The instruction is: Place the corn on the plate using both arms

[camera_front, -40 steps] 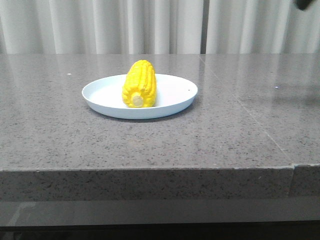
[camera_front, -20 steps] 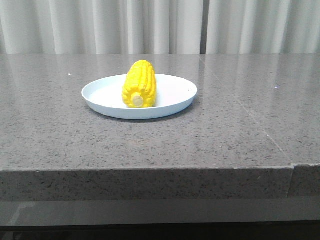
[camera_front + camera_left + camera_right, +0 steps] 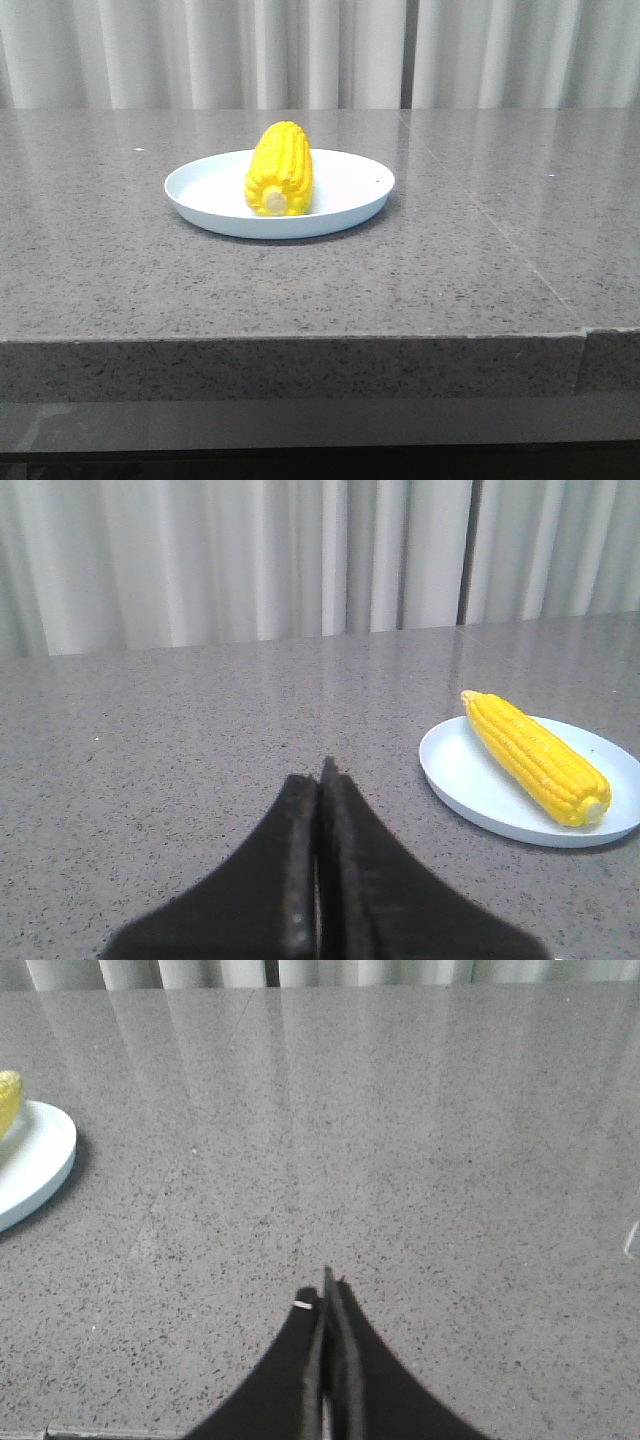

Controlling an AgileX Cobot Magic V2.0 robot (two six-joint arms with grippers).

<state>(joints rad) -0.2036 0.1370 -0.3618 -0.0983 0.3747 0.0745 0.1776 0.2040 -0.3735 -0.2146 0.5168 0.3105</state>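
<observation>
- Left pincer (image 3: 320,780): fingers pressed together, holding nothing, over bare tabletop (image 3: 150,740).
- Right pincer (image 3: 325,1305): likewise pressed together, with nothing in it.
- Corn (image 3: 280,168) lies on the plate (image 3: 200,190), center-left of the front view, stub end toward the camera, well apart from both pincers.

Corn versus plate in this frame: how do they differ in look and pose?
The corn is bright yellow with ridged kernel rows; the plate is pale blue-white and smooth. The corn is long and rounded, lying on its side with its stub end toward the front camera; the plate is round and shallow, flat on the table. Neither is held.
</observation>
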